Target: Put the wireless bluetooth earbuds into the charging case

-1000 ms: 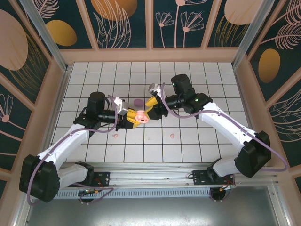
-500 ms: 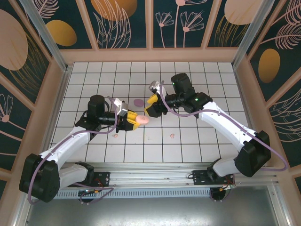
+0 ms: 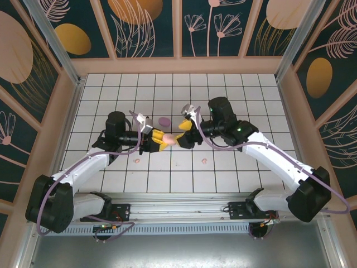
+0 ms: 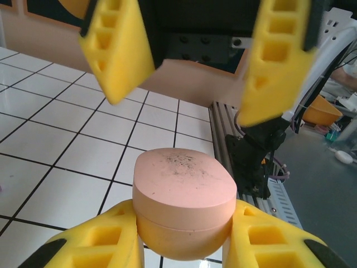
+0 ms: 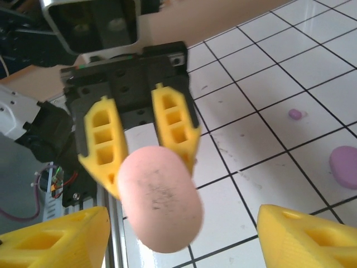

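Holding the closed pink case above the tiled worktop, left gripper jaws clamp its sides, right gripper jaws spread wide just right of it, a pink earbud and a second earbud lying nearer on the tiles, purple case farther.

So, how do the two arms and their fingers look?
The left arm and the right arm are alike: white links, black joints, and a purple cable running along each. The fingers are yellow blocks with rectangular cut-outs. A small green light shows on the right arm.
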Tool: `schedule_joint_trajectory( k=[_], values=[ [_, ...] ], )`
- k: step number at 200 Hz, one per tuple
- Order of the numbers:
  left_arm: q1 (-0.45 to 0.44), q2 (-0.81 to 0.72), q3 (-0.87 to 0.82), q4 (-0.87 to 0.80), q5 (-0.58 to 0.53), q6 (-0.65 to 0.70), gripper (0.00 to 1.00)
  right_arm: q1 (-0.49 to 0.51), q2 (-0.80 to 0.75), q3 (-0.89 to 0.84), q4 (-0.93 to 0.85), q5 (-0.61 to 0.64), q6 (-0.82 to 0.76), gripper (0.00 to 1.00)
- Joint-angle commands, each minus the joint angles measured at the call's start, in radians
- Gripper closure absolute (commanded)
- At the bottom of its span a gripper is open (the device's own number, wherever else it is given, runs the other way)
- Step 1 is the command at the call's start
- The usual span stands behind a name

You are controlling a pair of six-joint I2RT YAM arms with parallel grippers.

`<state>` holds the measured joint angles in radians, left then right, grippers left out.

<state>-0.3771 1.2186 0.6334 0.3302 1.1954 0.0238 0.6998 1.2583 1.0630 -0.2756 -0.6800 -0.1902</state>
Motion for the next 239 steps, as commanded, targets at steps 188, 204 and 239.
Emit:
schedule_joint_trajectory(
  k=[188, 204, 239],
  values=[
    [0.25, -0.61, -0.304, -0.099, -1.097, -0.318, 1.0, 0.408, 0.461, 0.009, 0.292, 0.593, 1.314, 0.78],
    [0.25, -0.566, -0.266, -0.083, -1.066, -0.333, 1.0, 0.436, 0.552, 0.092, 0.288, 0.58, 1.343, 0.78],
    [0.252, -0.471, -0.204, -0.003, -1.014, -0.382, 1.0, 0.478, 0.726, 0.279, 0.196, 0.59, 1.408, 0.73]
  ],
)
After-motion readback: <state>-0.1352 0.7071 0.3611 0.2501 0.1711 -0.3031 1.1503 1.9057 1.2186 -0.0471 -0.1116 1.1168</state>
